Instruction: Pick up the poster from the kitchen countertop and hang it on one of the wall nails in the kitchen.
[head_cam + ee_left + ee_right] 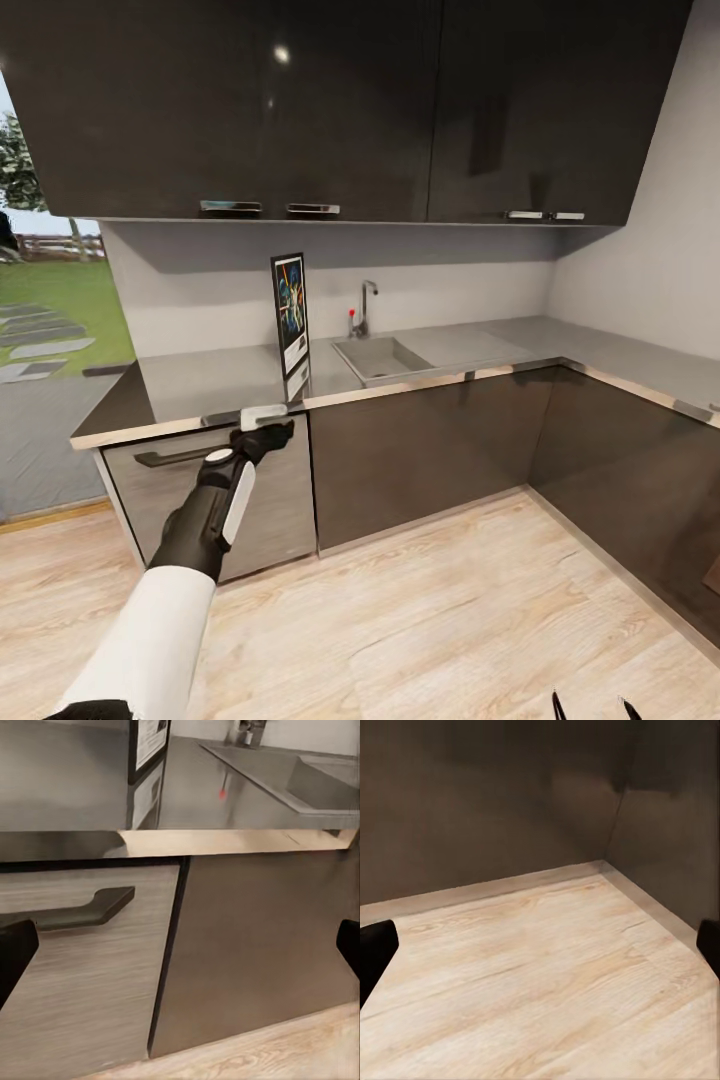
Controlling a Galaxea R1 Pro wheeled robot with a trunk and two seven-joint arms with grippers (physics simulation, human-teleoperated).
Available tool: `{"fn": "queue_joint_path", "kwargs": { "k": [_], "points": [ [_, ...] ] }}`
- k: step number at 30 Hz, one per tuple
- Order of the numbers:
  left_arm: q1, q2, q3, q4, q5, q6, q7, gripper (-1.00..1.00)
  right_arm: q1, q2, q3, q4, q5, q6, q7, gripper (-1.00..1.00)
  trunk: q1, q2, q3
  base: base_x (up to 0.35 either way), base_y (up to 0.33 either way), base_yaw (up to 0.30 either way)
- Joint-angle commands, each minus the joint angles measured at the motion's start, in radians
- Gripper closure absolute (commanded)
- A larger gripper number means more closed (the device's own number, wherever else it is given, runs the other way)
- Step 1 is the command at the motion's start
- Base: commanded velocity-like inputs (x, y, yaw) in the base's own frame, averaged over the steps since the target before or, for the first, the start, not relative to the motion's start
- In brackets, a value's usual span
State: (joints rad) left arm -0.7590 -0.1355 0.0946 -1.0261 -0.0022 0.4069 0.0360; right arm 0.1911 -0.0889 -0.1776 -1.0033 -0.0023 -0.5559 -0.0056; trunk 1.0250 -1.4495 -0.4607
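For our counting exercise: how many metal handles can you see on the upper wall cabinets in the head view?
4. Two sit side by side under the left cabinets, handle one and handle two; two smaller ones, handle three and handle four, sit together further right. Others may be hidden out of frame.

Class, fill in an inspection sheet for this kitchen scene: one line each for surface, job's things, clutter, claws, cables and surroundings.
Surface: grey steel countertop, L-shaped, over dark cabinets, with a sink set in.
Job's things: poster stands upright on the countertop, left of the sink, near the front edge; no wall nail can be made out.
Clutter: nothing seen apart from a tap behind the sink.
Claws: left claw is open and empty, held at the counter's front edge below the poster, not touching it; right claw is low over the wooden floor, fingers apart, empty.
Cables: nothing seen.
Surroundings: dark upper cabinets, pale wall, lawn outside at the left.
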Motion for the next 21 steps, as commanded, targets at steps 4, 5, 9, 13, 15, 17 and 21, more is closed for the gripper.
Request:
{"fn": "queue_joint_path", "kwargs": {
  "k": [4, 5, 9, 13, 15, 17, 21],
  "points": [
    [-0.007, -0.002, 0.002, -0.001, -0.001, -0.003, 0.001, -1.0, 0.018, 0.002, -0.001, -0.002, -0.001, -0.002, -0.001, -1.0, 0.0, -0.001, -0.001, 0.058, 0.0, 0.0],
    [-0.008, -0.002, 0.003, -0.003, 0.0, -0.004, 0.001, -1.0, 0.019, 0.002, -0.001, -0.002, -0.001, -0.003, -0.001, -1.0, 0.0, -0.001, -0.001, 0.18, 0.0, 0.0],
    [-0.009, -0.003, 0.003, -0.009, 0.0, -0.006, 0.001, -1.0, 0.022, 0.003, -0.002, 0.002, 0.0, -0.004, -0.002, -1.0, 0.0, -0.001, -0.001, 0.272, 0.0, 0.0],
    [-0.009, -0.003, 0.003, -0.011, 0.001, -0.006, 0.001, -1.0, 0.023, 0.003, -0.002, 0.004, 0.0, -0.004, -0.002, -1.0, 0.0, -0.001, -0.001, 0.315, 0.0, 0.0],
    [-0.009, -0.002, 0.004, -0.012, 0.001, -0.006, 0.001, -1.0, 0.023, 0.003, -0.002, 0.004, 0.001, -0.004, -0.002, -1.0, 0.0, -0.001, -0.001, 0.33, 0.0, 0.0],
    [-0.009, -0.002, 0.004, -0.012, 0.001, -0.006, 0.001, -1.0, 0.024, 0.003, -0.002, 0.004, 0.001, -0.004, -0.003, -1.0, 0.0, -0.001, -0.001, 0.332, 0.0, 0.0],
    [-0.009, -0.001, 0.005, -0.014, 0.001, -0.006, 0.001, -1.0, 0.024, 0.003, -0.001, 0.005, 0.003, -0.004, -0.003, -1.0, 0.0, -0.001, -0.001, 0.334, 0.0, 0.0]
  ]
}}
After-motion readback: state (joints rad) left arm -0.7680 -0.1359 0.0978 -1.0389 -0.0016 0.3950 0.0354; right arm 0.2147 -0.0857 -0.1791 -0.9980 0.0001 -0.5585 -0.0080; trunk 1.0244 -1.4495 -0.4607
